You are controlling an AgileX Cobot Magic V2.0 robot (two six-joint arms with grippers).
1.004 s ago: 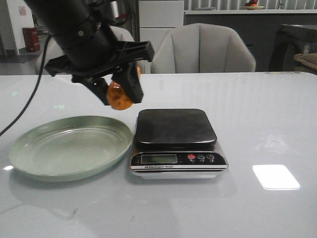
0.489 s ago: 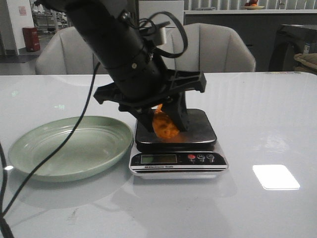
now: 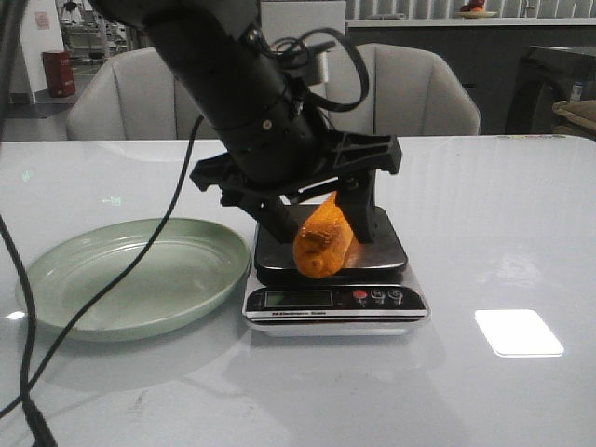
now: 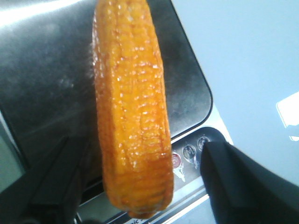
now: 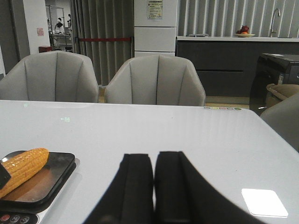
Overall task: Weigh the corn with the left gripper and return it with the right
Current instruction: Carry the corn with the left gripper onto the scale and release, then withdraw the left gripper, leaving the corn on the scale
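The left tool (image 3: 317, 219) is standing spread open astride the corn (image 3: 323, 237) lying on the scale (image 3: 331, 265), while the right tool (image 5: 154, 179) is sitting closed, empty.

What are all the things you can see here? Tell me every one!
Corn: one, orange-yellow, lying on the scale's platform, one end at the front edge by the display.
Scale: one, dark platform on a silver base, middle of the table.
Plate: one, pale green, left of the scale.
Table: one, glossy white.
Chairs: two, grey, behind the table.
Left pincer: one, black, open around the corn.
Right pincer: one, black, shut, over the table right of the scale.
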